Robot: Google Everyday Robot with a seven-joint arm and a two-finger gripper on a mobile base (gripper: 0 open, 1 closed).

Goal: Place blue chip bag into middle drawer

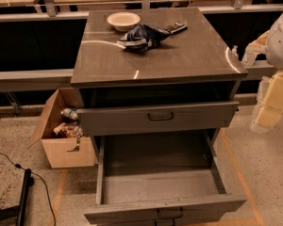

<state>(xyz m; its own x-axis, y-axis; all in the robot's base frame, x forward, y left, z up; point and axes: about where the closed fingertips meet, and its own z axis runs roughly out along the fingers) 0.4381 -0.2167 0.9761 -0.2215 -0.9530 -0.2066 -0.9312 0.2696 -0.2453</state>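
- Nearest, the middle drawer point(160, 187) stands pulled far out of the grey cabinet, its grey floor showing.
- Above it, the top drawer point(132, 119) sits out only a little way.
- On the counter point(188, 60) the blue chip bag point(142, 36) lies crumpled toward the back, well apart from the middle drawer.
- Just behind and left of the bag stands a cream bowl point(123, 20); the bag's twisted end sticks out at its right.
- Left of the cabinet, an open cardboard box point(66, 152) stands on the floor.
- At the right edge the claw point(273, 100) hangs beside the counter, apart from the bag; it is wide open.
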